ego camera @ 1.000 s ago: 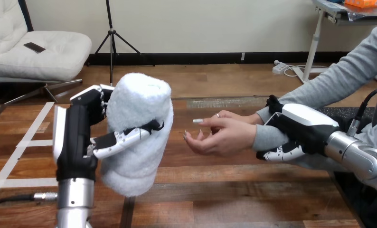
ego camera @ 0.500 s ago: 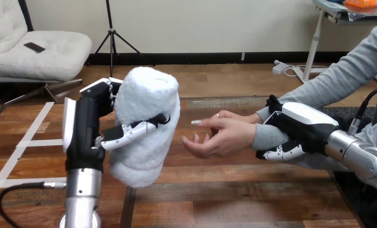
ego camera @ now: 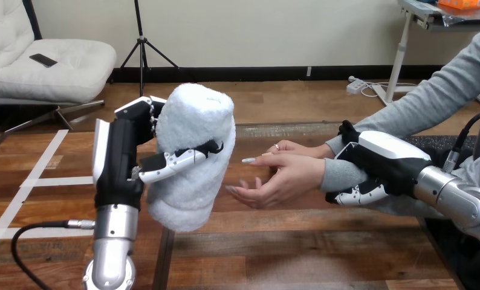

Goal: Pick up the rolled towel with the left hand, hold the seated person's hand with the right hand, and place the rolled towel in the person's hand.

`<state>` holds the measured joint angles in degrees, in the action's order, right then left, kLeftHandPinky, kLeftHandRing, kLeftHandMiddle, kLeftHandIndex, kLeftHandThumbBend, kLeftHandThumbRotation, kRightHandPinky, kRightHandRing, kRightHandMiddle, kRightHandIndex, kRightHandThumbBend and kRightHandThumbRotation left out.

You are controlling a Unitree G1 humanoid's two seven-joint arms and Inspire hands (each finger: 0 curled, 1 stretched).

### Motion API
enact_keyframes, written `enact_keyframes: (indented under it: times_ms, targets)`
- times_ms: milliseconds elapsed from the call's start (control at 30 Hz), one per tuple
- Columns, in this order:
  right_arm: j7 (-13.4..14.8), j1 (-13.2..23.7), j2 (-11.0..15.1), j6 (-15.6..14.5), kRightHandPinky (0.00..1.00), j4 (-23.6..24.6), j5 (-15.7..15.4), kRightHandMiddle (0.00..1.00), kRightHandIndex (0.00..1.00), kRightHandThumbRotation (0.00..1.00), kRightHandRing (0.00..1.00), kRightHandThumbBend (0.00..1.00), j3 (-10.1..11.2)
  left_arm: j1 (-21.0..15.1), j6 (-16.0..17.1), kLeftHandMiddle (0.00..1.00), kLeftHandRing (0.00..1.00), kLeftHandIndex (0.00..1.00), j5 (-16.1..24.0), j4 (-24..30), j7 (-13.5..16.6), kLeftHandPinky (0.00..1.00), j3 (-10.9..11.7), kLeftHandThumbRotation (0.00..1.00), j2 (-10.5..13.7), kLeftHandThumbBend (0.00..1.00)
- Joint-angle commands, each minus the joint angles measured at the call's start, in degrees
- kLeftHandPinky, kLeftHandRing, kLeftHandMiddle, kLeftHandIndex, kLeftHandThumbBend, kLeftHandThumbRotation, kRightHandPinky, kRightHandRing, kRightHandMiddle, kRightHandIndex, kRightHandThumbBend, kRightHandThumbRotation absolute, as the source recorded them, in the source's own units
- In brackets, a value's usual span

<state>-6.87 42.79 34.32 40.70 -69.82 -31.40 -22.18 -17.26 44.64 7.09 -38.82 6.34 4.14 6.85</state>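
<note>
Over the left part of the wooden table (ego camera: 298, 241), the robot's left hand (ego camera: 126, 166) stands raised on its silver forearm, thumb and fingers wrapped round a white rolled towel (ego camera: 192, 157) that it holds upright with a slight tilt. Toward the table's right edge, the person's hand (ego camera: 280, 178) lies open, palm sideways, its fingertips just beside the towel's side, and the person's other hand (ego camera: 289, 147) sits close behind it. The robot's right hand (ego camera: 376, 166) reaches in from that right edge, its fingers curled round the grey-sleeved wrist from behind and below.
</note>
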Motion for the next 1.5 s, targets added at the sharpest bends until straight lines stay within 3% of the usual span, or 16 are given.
enact_keyframes:
  times_ms: [0, 600, 1467]
  targets:
    - [0.3, 1.0, -0.3, 2.1, 0.21, 3.3, 2.8, 0.30, 0.32, 0.28, 0.25, 0.49, 2.5, -9.6, 3.4, 0.40, 0.38, 0.40, -0.7, -3.7, 0.3, 0.34, 0.9, 0.00, 1.7, 0.60]
    - [-1.3, 0.6, -0.1, 1.4, 0.17, 3.4, 4.0, 0.28, 0.29, 0.25, 0.22, 0.47, 3.5, -15.3, 5.3, 0.41, 0.38, 0.41, -1.7, -12.6, -0.1, 0.34, 1.5, 0.00, 2.5, 0.59]
    - [-3.2, 0.3, 0.3, -0.1, 0.16, 4.0, 5.0, 0.27, 0.29, 0.23, 0.21, 0.47, 4.4, -19.5, 6.1, 0.41, 0.37, 0.40, -0.1, -20.7, 1.6, 0.34, 2.1, 0.00, 5.3, 0.58]
